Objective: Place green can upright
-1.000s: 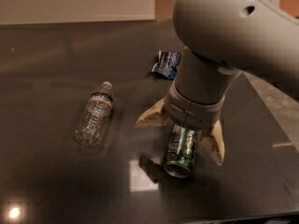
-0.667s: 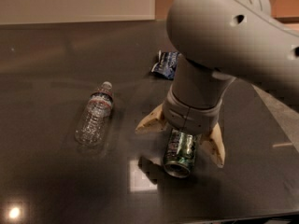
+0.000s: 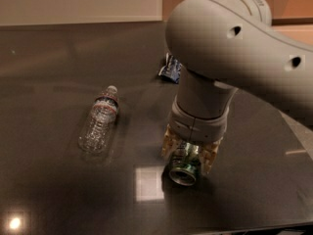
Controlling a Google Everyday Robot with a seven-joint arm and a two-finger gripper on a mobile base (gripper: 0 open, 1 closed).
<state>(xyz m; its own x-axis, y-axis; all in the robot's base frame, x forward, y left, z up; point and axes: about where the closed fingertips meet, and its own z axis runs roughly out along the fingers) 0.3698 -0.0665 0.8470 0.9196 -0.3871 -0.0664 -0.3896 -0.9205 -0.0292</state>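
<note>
A second ago my 2 fingers stood splayed wide on either side of the green can (image 3: 184, 172); now my end effector (image 3: 189, 154) is drawing in, and the fingers are still closing around the can's flanks, so I judge the grasp not yet made and the lift and turn not yet begun. The can lies on its side on the bench (image 3: 58, 190), directly beneath my wrist, with its round silver end facing the camera and a strip of green body showing between my fingers. It must be tipped a quarter turn to stand. The water bottle (image 3: 100, 124) lies well apart, the blue snack bag (image 3: 170, 68) behind my arm.
</note>
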